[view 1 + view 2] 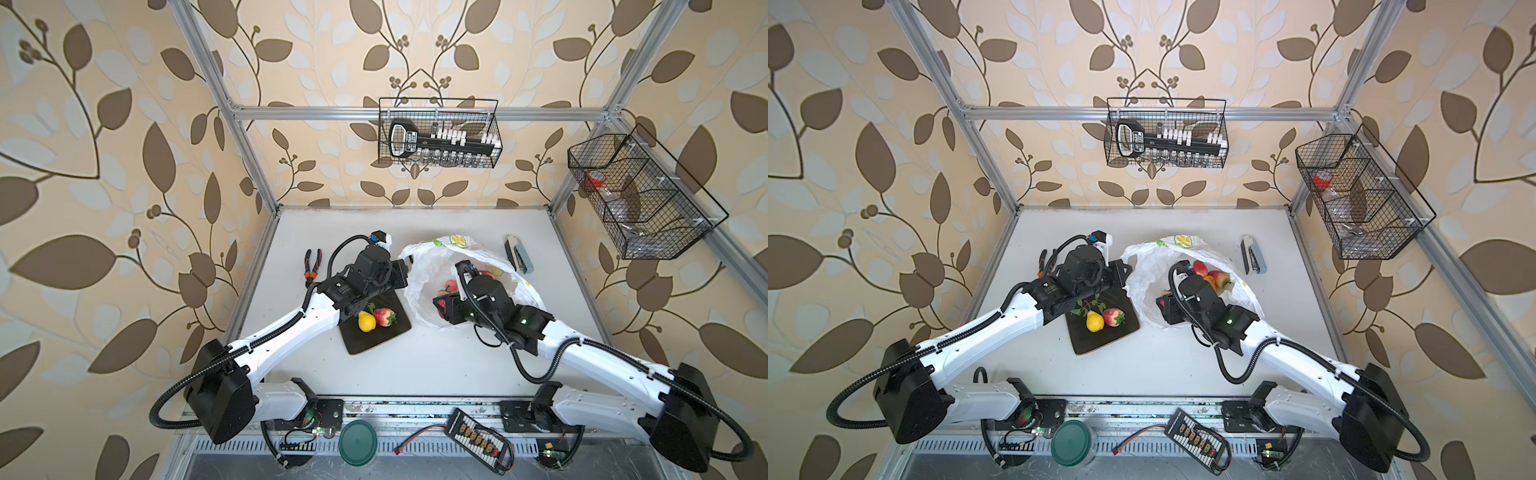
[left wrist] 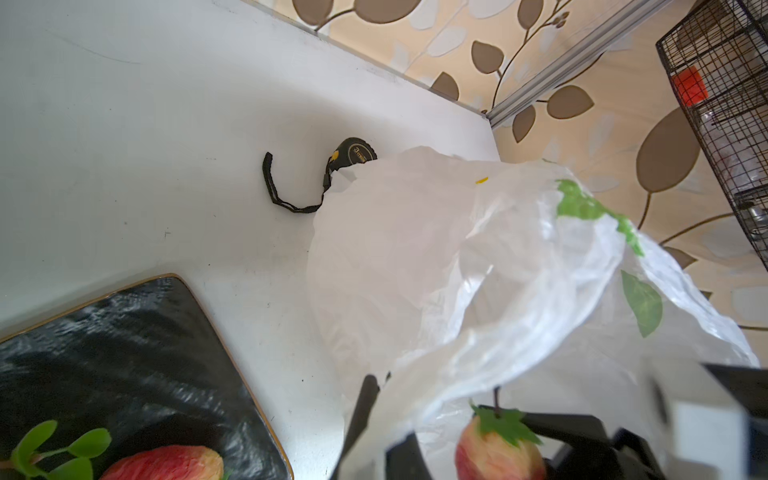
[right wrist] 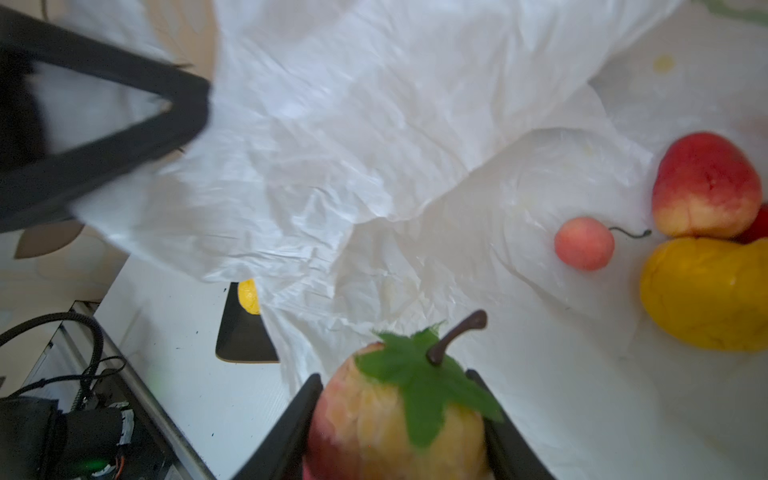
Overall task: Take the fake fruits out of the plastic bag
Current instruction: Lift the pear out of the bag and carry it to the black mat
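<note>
1. Right hand (image 3: 392, 376), half open, clamps a red-yellow fruit (image 3: 357, 424) inside the plastic bag (image 1: 415, 291).
2. The fruit's stem and leaf point up toward the right wrist camera.
3. Left hand (image 1: 405, 270), pinched shut, holds up the bag's rim.
4. A small pink fruit (image 3: 584, 245) and a yellow fruit (image 3: 702, 291) lie loose deeper inside.
</note>
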